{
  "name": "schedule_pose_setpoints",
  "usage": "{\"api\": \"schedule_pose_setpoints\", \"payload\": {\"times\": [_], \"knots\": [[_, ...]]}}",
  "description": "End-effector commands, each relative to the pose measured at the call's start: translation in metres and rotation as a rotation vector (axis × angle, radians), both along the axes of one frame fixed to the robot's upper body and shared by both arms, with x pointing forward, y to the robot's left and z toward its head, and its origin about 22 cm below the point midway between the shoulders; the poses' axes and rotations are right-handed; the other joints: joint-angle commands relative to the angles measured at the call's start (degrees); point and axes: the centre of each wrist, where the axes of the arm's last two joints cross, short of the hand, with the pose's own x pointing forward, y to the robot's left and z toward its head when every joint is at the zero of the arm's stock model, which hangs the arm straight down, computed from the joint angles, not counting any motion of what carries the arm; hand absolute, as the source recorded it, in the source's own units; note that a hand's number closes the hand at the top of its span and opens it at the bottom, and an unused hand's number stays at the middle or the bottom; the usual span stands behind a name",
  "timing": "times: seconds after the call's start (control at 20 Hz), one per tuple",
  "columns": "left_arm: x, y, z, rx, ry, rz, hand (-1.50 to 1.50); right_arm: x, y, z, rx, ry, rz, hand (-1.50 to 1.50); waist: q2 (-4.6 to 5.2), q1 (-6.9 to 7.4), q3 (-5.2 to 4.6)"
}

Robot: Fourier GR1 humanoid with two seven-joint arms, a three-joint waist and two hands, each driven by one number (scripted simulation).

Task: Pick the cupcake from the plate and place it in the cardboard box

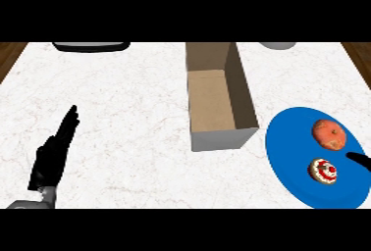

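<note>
The right robot hand (360, 159) shows only as a dark fingertip at the right edge, just beside the cupcake (324, 170); whether its fingers are apart or together cannot be told. The cupcake sits on the blue plate (290, 147), near side, with an orange fruit (328, 134) just beyond it. Best approach: come over the cupcake alone, avoid nudging the fruit, then carry left to the cardboard box (217, 105). The left robot hand (51, 154) rests with fingers straight on the surface (123, 98).
</note>
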Motion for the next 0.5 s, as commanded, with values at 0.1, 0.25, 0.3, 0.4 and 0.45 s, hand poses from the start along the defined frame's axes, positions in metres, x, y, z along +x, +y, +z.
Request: {"api": "schedule_pose_setpoints", "payload": {"times": [0.1, 0.25, 0.3, 0.4, 0.45], "knots": [[0.003, -0.002, 0.006, 0.008, -0.015, 0.008, 0.0, -0.008, -0.009, 0.052, -0.276, 0.361, 0.098, -1.5, 0.17, 0.15, -0.22], [0.002, 0.001, 0.015, 0.0, 0.004, -0.021, 0.0, -0.011, -0.012, 0.063, -0.343, 0.576, 0.162, -1.5, 0.21, 0.8, -0.15], [-0.004, 0.005, 0.013, 0.012, 0.003, 0.007, 0.0, -0.02, 0.0, 0.057, -0.348, 0.623, 0.196, -1.5, -0.02, 0.28, -0.12], [-0.004, 0.007, 0.01, 0.015, 0.009, 0.003, 0.0, -0.026, 0.006, 0.057, -0.362, 0.712, 0.236, -1.5, 0.06, -0.06, -0.07], [-0.011, -0.005, -0.002, 0.019, 0.006, -0.009, 0.0, -0.019, 0.012, 0.073, -0.358, 0.743, 0.242, -1.5, 0.16, 0.47, -0.09]]}}
